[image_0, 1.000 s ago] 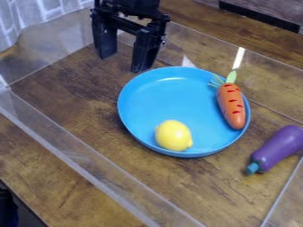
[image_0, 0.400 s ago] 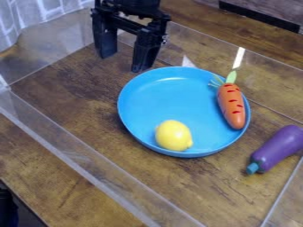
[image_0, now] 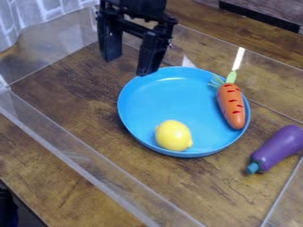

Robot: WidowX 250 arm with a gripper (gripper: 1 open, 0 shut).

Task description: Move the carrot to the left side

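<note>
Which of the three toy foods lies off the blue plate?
The purple eggplant: it lies on the wooden table right of the plate, while the lemon and carrot rest on it.

Quick count from my side: one carrot (image_0: 232,103), orange with a green leafy top. One lemon (image_0: 174,135), yellow, round. One eggplant (image_0: 277,147), purple. So three toy produce items total. One blue plate (image_0: 148,102). One tool (image_0: 130,55) of mine, two dark fingers (image_0: 149,51). One wooden tabletop (image_0: 71,115), one clear-walled enclosure (image_0: 35,111) around it.
</note>
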